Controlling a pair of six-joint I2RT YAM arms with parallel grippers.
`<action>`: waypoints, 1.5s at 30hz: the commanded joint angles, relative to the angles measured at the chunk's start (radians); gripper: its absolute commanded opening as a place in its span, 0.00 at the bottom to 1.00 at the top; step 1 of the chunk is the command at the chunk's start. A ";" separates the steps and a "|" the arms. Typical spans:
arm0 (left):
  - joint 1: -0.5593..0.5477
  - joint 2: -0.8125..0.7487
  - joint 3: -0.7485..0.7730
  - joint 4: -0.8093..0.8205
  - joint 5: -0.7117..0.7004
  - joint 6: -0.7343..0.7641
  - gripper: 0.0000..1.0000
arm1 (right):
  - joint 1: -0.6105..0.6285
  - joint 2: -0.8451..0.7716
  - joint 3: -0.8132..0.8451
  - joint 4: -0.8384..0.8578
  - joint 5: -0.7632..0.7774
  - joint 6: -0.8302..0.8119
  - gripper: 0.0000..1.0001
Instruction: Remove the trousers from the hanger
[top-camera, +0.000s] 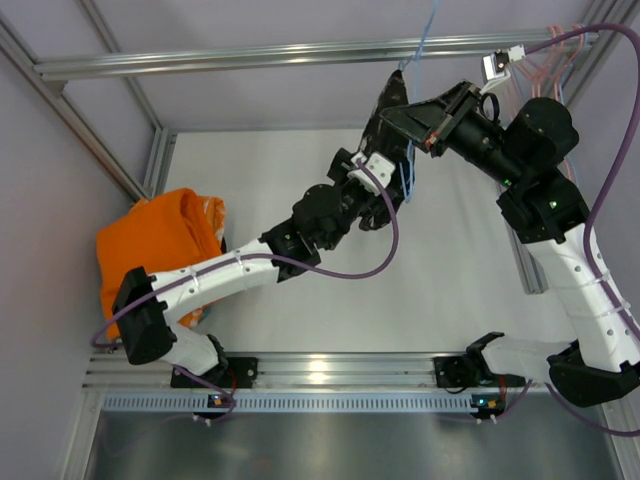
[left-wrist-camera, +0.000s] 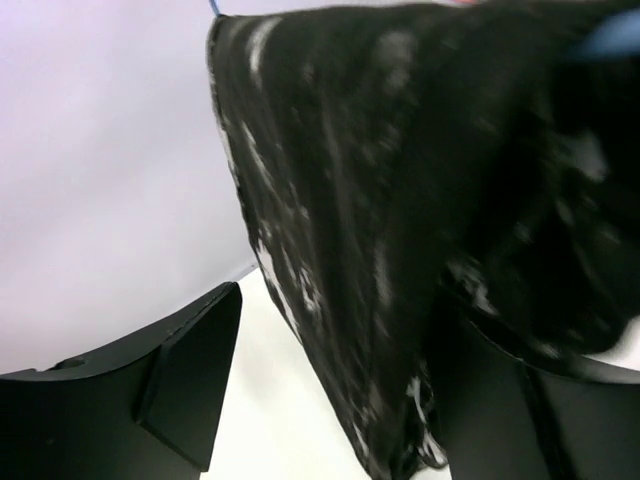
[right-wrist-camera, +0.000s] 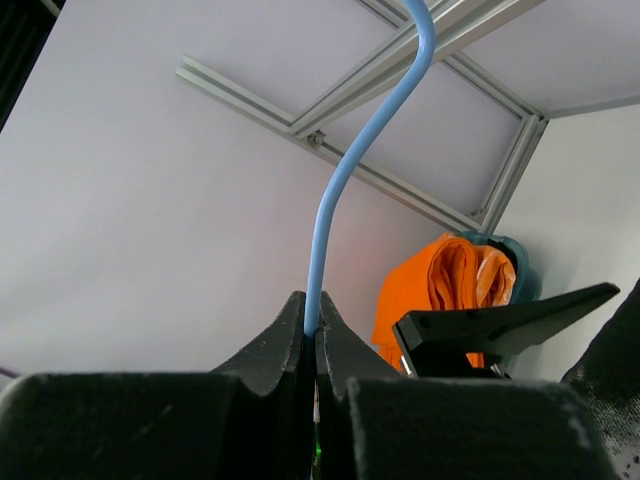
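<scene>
**Hanger pinned, trousers not yet off**

The right tool (right-wrist-camera: 314, 325) is clamped on the hanger (right-wrist-camera: 350, 170), with both fingers pinching the light blue wire of its neck. From the pinch the wire rises toward 12 o'clock and curves out of the top of the right wrist view. Whether the hook sits on anything cannot be told.

The left tool (left-wrist-camera: 338, 335) is spread wide and grips nothing. The trousers (left-wrist-camera: 400, 230) hang down between its fingers. The speckled black cloth lies against or in front of the finger at 3 o'clock and apart from the one at 9 o'clock. At the upper edge of the fabric, toward 11 o'clock, a sliver of blue wire shows, so the garment appears to be draped over the hanger.

In the top view the two tools meet at about 1 o'clock, raised above the counter (top-camera: 450, 300). The dark cloth is bunched between them, just below the aluminium rail (top-camera: 250, 55). An orange garment (top-camera: 155, 240) lies at 9 o'clock beside the left arm, well apart from the work. Pink hangers (top-camera: 560, 60) hang in the corner at 2 o'clock.

The task looks to be in its early half. The hanger is steadied and the free tool is placed around the cloth, but nothing has come off. What is left is to close on the fabric, draw it off the wire while the other tool holds the hanger firm, and put it down. A shallow pinch on the loose cloth could slip.
</scene>
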 joint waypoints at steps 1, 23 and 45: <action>0.030 0.022 0.064 0.070 -0.035 -0.016 0.76 | 0.016 -0.070 0.055 0.207 -0.010 -0.032 0.00; 0.082 0.019 0.213 -0.002 0.034 -0.052 0.00 | 0.012 -0.113 -0.051 0.167 -0.024 -0.058 0.00; 0.092 0.014 0.833 -0.260 0.127 -0.159 0.00 | -0.112 -0.234 -0.506 0.050 -0.081 -0.204 0.00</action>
